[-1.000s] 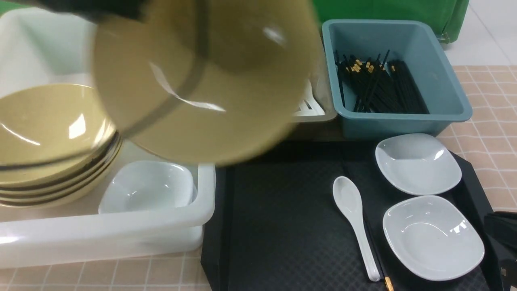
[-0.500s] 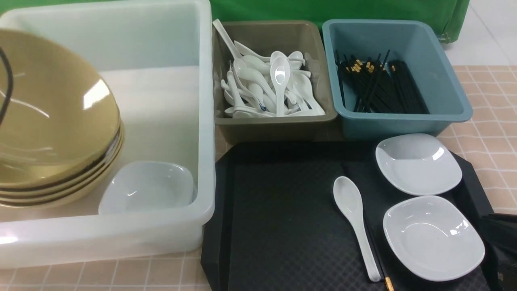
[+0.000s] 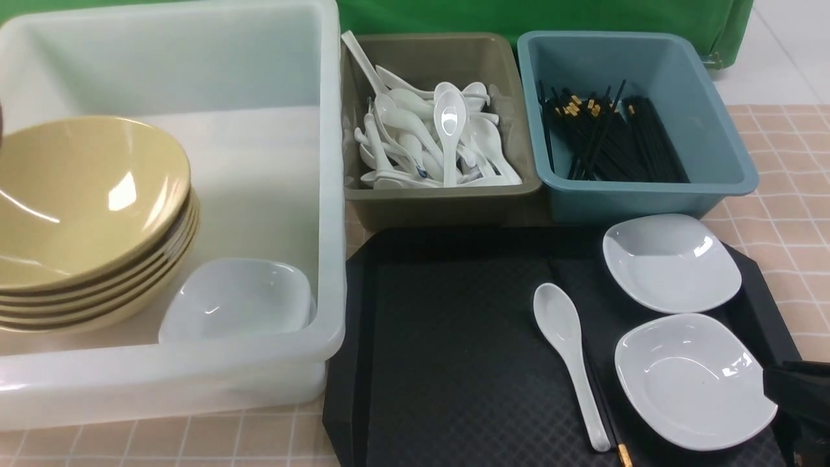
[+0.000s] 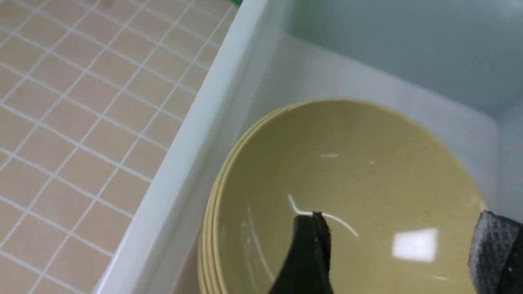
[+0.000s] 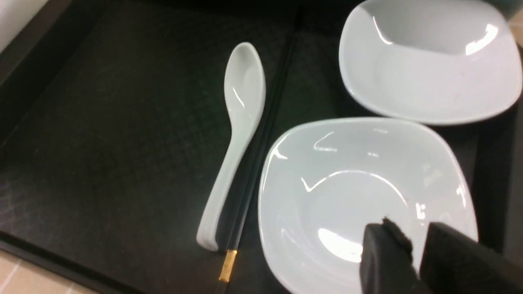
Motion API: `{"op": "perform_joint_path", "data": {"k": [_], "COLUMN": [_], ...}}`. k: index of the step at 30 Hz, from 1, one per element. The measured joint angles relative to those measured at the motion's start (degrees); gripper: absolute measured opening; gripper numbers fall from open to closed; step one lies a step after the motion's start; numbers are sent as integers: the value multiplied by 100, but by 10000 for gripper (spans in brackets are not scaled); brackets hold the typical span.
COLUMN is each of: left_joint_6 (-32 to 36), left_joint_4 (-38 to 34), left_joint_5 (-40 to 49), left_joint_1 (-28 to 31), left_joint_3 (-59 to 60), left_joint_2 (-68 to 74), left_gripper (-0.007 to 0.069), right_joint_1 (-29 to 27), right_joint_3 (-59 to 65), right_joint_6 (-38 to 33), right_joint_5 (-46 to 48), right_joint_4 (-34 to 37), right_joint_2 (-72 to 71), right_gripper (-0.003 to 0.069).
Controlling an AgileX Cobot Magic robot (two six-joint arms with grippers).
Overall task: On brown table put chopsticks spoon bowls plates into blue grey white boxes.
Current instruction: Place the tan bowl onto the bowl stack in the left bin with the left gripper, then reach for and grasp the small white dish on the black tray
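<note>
Left pincer (image 4: 400, 220) gapes wide and empty over the stacked bowls (image 4: 347, 163). Right pincer (image 5: 410, 232) — barely parted, holding nothing — hangs over the near plate (image 5: 347, 183).

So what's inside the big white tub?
Inside the white tub, a stack of yellow bowls sits at its left, with a small white plate beside it. Whatever lies under the stack is covered.

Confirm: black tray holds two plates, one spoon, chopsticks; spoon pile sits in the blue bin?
Wrong bin: front view shows the spoon pile in the grey bin; the blue bin holds chopsticks. What's on the tray is right.
</note>
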Motion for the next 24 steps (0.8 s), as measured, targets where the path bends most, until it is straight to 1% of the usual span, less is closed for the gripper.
{"op": "perform_joint_path", "data": {"k": [1, 2, 4, 5, 6, 7, 8, 9, 11, 13, 16, 18, 21, 24], "left_joint_6": [126, 197, 690, 967, 1387, 1707, 1707, 2153, 2704, 3086, 3307, 3407, 3425, 3425], "left_joint_4": [-115, -174, -562, -755, -1020, -1214, -1214, -1511, -1770, -1898, -1904, -1899, -1869, -1792], "left_joint_5": [6, 6, -45, -103, -201, -293, -293, -449, -590, -674, -684, -684, -705, -711], "left_joint_1": [-33, -46, -280, -450, -736, -953, -997, -1287, -1587, -1806, -1923, -1946, -1946, -1946], "left_joint_3": [-2, -2, 49, 128, 296, 451, 486, 749, 1115, 1530, 2057, 2643, 3186, 3478], "left_joint_2": [-194, -233, -684, -878, -1126, -1347, -1395, -1738, -2197, -2713, -3247, -3719, -4149, -4363], "left_gripper": [435, 430, 375, 340, 283, 236, 236, 158, 71, 17, 1, 1, 1, 1], "right_joint_1": [0, 0, 0, 0, 0, 0, 0, 0, 0, 0, 0, 0, 0, 0], "right_joint_3": [0, 0, 0, 0, -39, -86, -102, -249, -532, -909, -1391, -1834, -2119, -2235], "right_joint_6": [24, 24, 60, 65, 68, 72, 72, 72, 180, 487, 829, 976, 1021, 1034], "right_joint_5": [-1, -1, 7, 13, 39, 74, 83, 144, 244, 360, 476, 578, 613, 606], "right_joint_4": [0, 0, 0, 0, 0, -13, -21, -87, -320, -714, -1179, -1460, -1534, -1586], "right_joint_2": [30, 30, 181, 285, 459, 578, 646, 871, 1265, 1780, 2459, 3217, 4012, 4458], "right_gripper": [221, 221, 291, 316, 360, 384, 390, 428, 466, 489, 501, 502, 502, 502]}}
